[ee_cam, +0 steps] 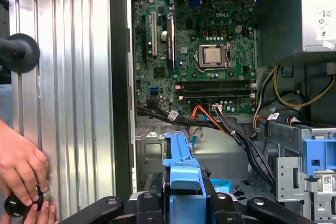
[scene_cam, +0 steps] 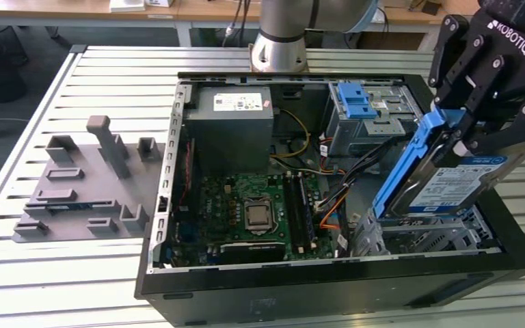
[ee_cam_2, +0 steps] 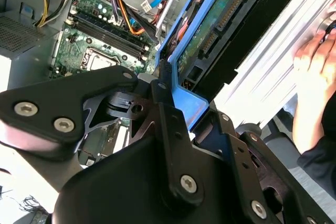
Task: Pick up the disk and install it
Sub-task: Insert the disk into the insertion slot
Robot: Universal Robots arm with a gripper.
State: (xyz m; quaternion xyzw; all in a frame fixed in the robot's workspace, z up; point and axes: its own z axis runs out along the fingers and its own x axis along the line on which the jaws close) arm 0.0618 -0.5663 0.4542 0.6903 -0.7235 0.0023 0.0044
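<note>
Disk (scene_cam: 459, 184): silver drive in blue carrier, tilting on edge over the drive cage (scene_cam: 426, 239) of the open computer case (scene_cam: 335, 290).
Pincer (scene_cam: 486, 137): clenching the disk's upper end.
Case: lying on the slatted counter (scene_cam: 107, 75).
Person's hand (ee_cam: 18, 166): resting on the counter beside the case.

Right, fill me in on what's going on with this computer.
The arm's gripper is clamped on the disk, holding it tilted on edge over the drive cage of the open computer case, not yet seated. A person's hand rests on the table beside the case.
</note>
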